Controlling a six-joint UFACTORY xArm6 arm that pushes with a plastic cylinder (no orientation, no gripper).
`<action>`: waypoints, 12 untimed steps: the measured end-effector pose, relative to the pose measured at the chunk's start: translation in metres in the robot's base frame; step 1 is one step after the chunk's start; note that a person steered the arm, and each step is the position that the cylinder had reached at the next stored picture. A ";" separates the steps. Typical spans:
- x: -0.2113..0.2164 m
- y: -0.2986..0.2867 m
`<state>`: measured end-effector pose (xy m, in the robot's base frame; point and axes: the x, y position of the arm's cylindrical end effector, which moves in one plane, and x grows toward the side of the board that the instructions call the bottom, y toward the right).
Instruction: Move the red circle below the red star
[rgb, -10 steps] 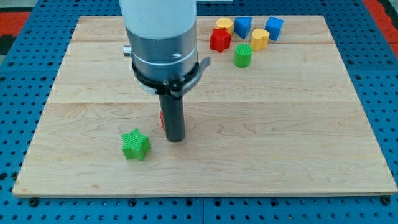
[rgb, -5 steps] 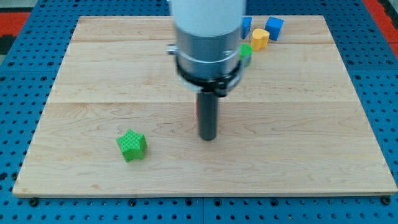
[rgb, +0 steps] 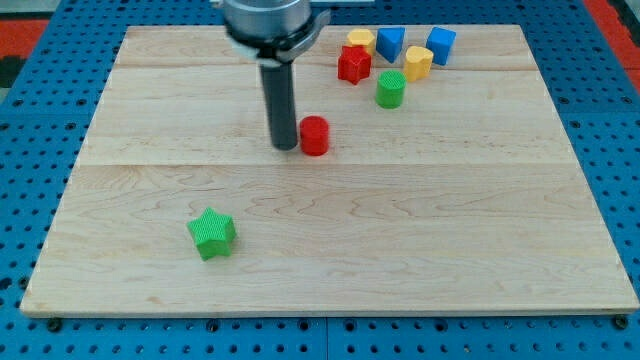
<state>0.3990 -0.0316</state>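
The red circle (rgb: 315, 135) is a short red cylinder standing on the wooden board (rgb: 450, 220), a little above the board's middle. My tip (rgb: 285, 146) rests just to its left, touching or almost touching it. The red star (rgb: 353, 65) sits near the view's top, up and to the right of the circle, in a cluster of blocks.
Around the red star lie a yellow block (rgb: 361, 40), a blue block (rgb: 390, 43), another yellow block (rgb: 418, 62), another blue block (rgb: 441, 45) and a green cylinder (rgb: 390, 89). A green star (rgb: 212, 233) lies at lower left.
The red circle has moved up the board, towards the red star. My tip has gone from the board's lower middle up to the circle's left side. The green star shifted slightly left.
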 end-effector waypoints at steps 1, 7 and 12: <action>0.008 0.022; 0.021 0.056; 0.199 -0.092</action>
